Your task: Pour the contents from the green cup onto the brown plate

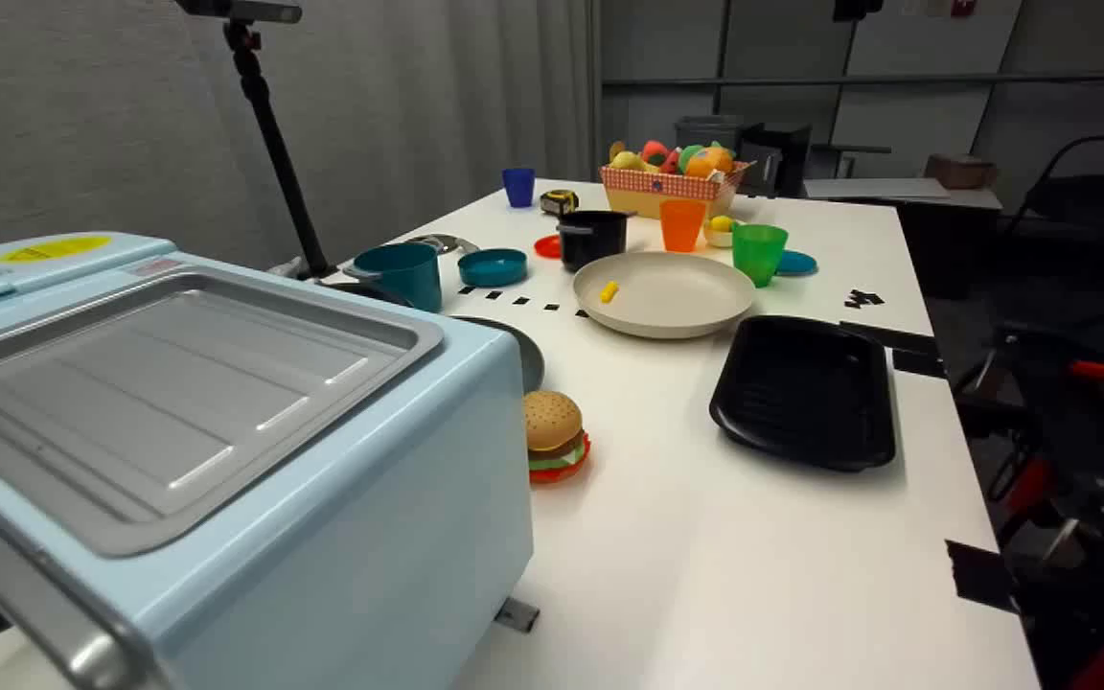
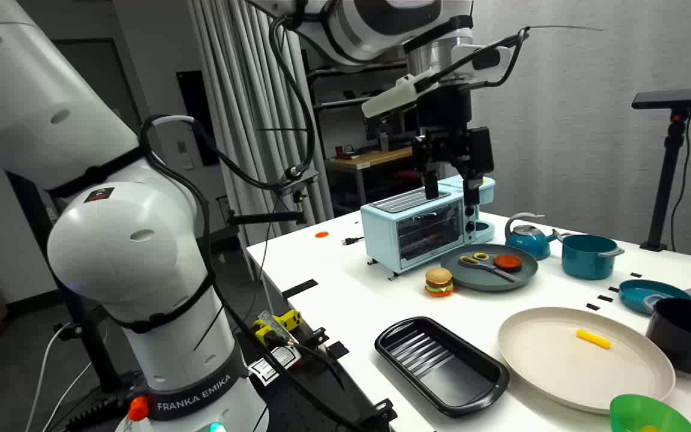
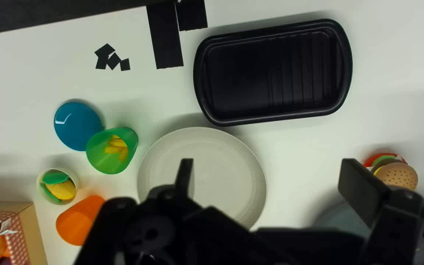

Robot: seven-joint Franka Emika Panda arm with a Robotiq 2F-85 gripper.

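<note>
The green cup (image 1: 759,255) stands upright beside the brown plate (image 1: 672,307), on the side away from the toaster oven. The wrist view shows yellow pieces (image 3: 117,146) inside the green cup (image 3: 96,149). In an exterior view the cup (image 2: 645,414) is cut off by the lower edge. One yellow piece (image 2: 593,339) lies on the pale tan plate (image 2: 561,363); my gripper hides it in the wrist view, where the plate (image 3: 230,158) is partly covered. My gripper (image 2: 451,195) is open and empty, high above the table, with its fingers (image 3: 267,162) wide apart.
A black tray (image 3: 241,81) lies beside the plate. An orange cup (image 1: 682,225), a black pot (image 1: 592,240) and a blue lid (image 3: 76,125) stand near it. A toy burger (image 2: 439,281), a grey plate (image 2: 483,281) and a toaster oven (image 2: 384,240) are farther off.
</note>
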